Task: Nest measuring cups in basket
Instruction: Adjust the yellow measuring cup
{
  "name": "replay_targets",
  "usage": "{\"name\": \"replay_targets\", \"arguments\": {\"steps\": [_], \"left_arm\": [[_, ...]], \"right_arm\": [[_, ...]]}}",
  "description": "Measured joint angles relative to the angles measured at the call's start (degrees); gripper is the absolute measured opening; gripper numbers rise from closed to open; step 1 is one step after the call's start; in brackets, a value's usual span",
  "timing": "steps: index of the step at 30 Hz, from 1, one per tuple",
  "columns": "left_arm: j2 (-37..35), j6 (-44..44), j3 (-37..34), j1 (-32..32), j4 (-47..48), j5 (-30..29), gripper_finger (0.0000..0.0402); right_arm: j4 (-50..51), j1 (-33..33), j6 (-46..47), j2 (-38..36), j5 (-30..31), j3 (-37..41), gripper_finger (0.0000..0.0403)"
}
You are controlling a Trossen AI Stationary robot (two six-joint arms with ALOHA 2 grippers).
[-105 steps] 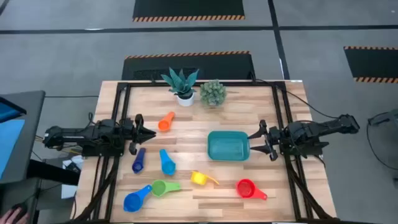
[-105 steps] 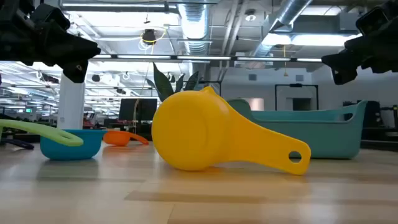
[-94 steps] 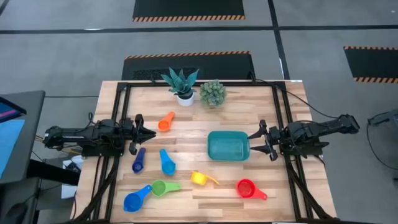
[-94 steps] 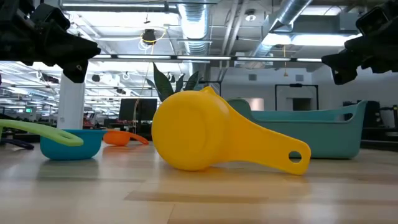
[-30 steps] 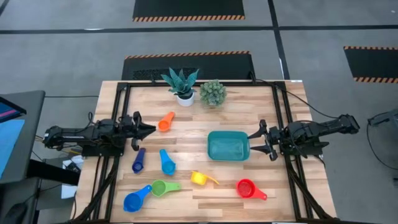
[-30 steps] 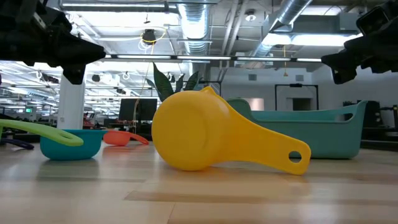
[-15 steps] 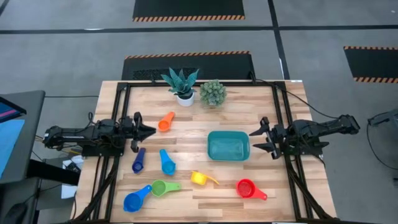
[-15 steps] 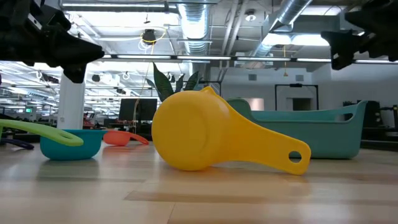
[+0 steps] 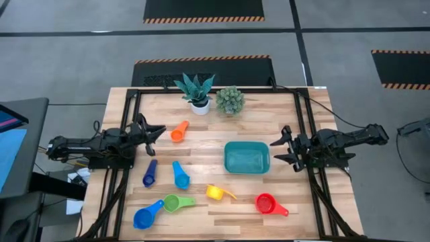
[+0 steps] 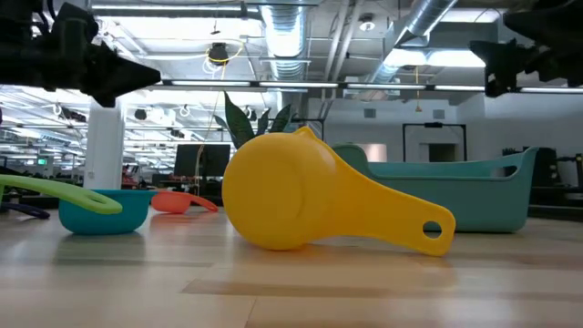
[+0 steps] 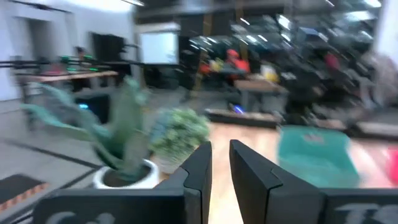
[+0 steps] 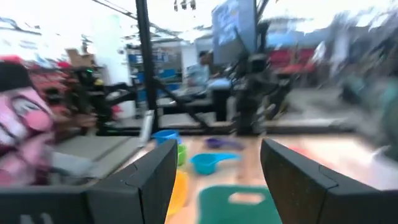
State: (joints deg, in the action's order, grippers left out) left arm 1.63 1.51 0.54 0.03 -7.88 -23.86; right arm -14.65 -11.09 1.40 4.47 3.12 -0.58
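Observation:
Seven measuring cups lie scattered on the table: orange (image 9: 179,131), dark blue (image 9: 149,173), light blue (image 9: 181,176), blue (image 9: 146,215), green (image 9: 176,202), yellow (image 9: 216,193) and red (image 9: 269,204). The yellow cup (image 10: 301,196) lies on its side. The teal basket (image 9: 246,158) stands right of the middle with nothing in it. My left gripper (image 9: 158,130) hovers shut above the table, left of the orange cup. My right gripper (image 9: 277,152) hovers open just right of the basket (image 12: 239,202).
Two white-potted plants (image 9: 197,93) (image 9: 230,101) stand at the far edge, behind the orange cup. A black frame (image 9: 132,107) runs along the table's left, far and right sides. Bare wood lies between the basket and the cups.
My left gripper has swung its tip toward the far edge, nearer the orange cup, and risen slightly. My right gripper has risen a little beside the basket. No cup and no basket has moved.

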Motion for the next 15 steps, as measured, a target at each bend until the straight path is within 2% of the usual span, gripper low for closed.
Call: {"name": "replay_targets", "arguments": {"steps": [3, 5, 11, 15], "left_arm": [[0.00, -0.48, 0.00, 0.32, -3.96, -5.04, 0.0049], [-0.02, 0.36, 0.00, 0.86, -5.35, -5.08, 0.0049], [0.00, 0.55, 0.00, 1.66, -4.26, 5.98, 0.0049], [0.00, 0.27, 0.00, 1.66, -4.86, 8.47, 0.0049]], "right_arm": [[-2.16, 0.00, -8.77, 0.01, 0.22, 0.00, 0.0255], [-2.90, -0.01, -13.25, 0.00, -0.28, -0.02, 0.0255], [-2.67, -1.28, -15.22, 0.02, -2.01, -0.02, 0.0255], [-2.11, -1.71, -13.99, 0.02, -1.89, -0.02, 0.0255]]}}
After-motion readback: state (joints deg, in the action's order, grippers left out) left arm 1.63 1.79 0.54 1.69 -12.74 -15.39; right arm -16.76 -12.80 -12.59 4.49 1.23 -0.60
